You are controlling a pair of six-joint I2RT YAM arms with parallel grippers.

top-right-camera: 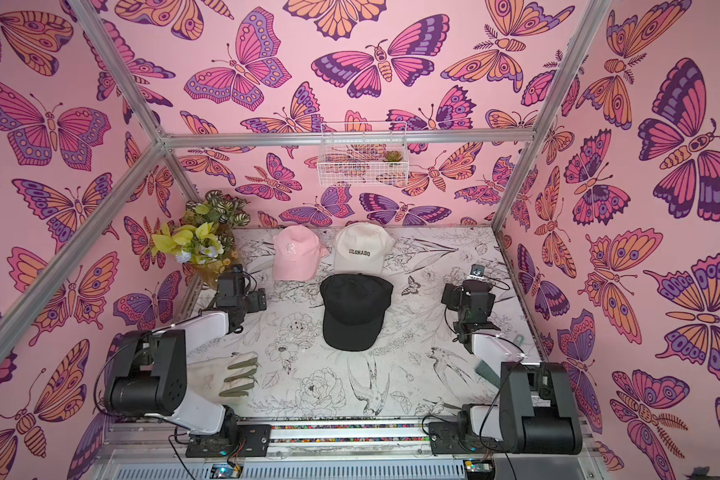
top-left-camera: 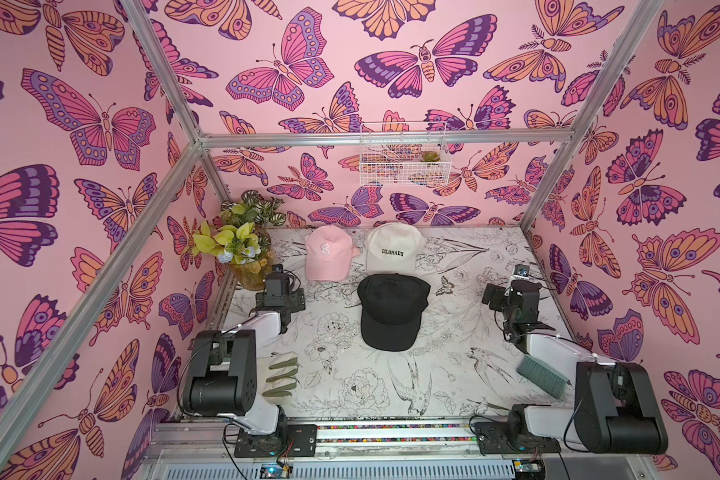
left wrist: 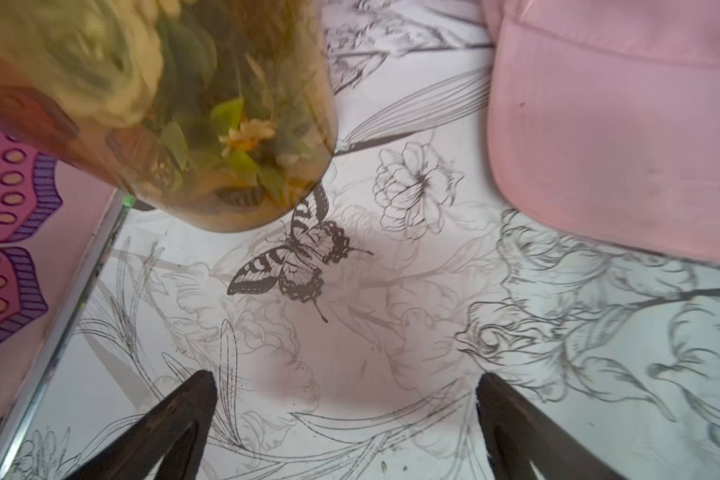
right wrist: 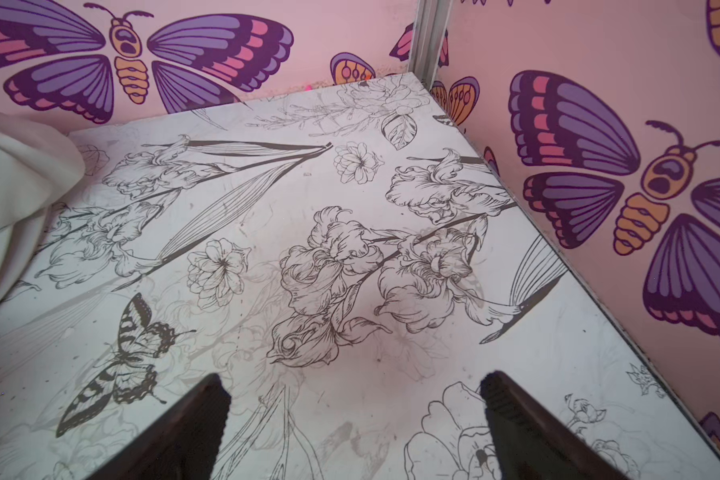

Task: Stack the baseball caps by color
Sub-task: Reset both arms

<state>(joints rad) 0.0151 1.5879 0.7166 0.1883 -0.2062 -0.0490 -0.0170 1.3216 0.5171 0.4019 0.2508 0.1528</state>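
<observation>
Three baseball caps show on the floral table in both top views. A pink cap [top-left-camera: 329,253] with a white monogram and a cream cap [top-left-camera: 393,249] lettered COLORADO sit side by side at the back. In front of them lies a black cap [top-left-camera: 391,311]. A bit of pink cloth pokes out at the right side of the pink cap. My left gripper [left wrist: 348,376] is open over bare table, with the pink cap's brim [left wrist: 620,145] ahead of it to one side. My right gripper [right wrist: 354,375] is open and empty over the table, with the cream cap's edge [right wrist: 13,178] off to one side.
A glass vase of flowers [top-left-camera: 242,249] stands in the back left corner, close to the left wrist. A cream glove with green fingers [top-left-camera: 281,374] lies by the left arm. A green brush [top-left-camera: 543,374] lies by the right arm. A wire basket [top-left-camera: 404,153] hangs on the back wall.
</observation>
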